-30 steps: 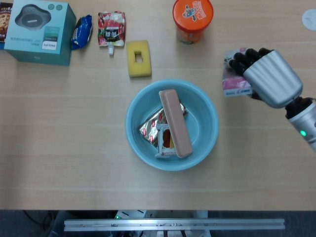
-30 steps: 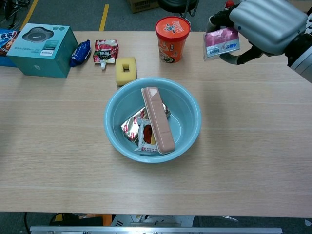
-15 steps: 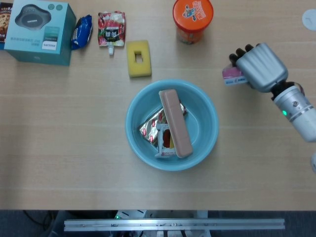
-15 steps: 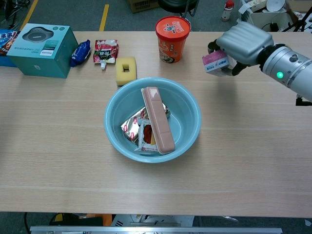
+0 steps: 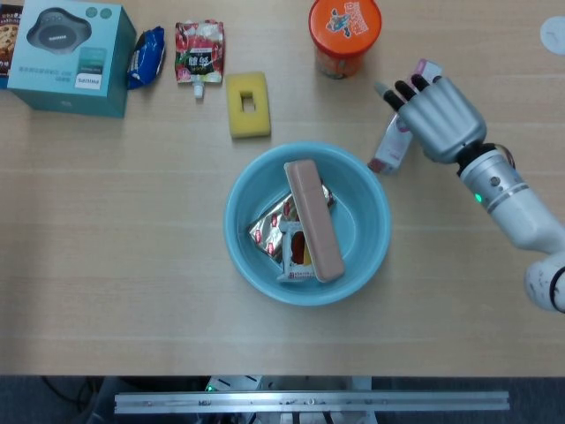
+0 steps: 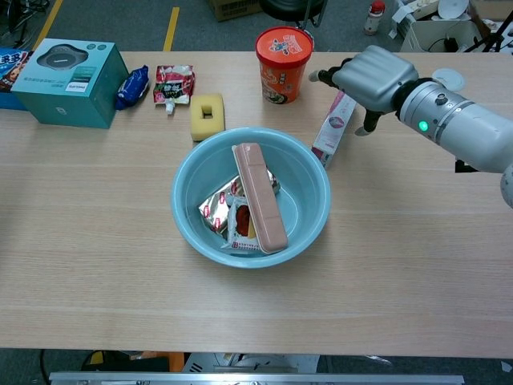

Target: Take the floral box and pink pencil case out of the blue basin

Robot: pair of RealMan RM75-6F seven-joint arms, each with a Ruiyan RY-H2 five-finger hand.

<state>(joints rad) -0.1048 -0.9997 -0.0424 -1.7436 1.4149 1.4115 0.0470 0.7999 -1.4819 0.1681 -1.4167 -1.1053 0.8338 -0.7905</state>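
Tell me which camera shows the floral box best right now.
The chest view: the floral box shows its long side, tilted beside the blue basin under the right hand. In the head view the box is foreshortened, partly hidden by the hand.

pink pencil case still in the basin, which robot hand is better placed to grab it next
Right, probably. The right robot hand is just beyond the blue basin's far right rim, beside the floral box standing on the table, so the pink pencil case looks a short reach away. The left robot hand shows in neither view.
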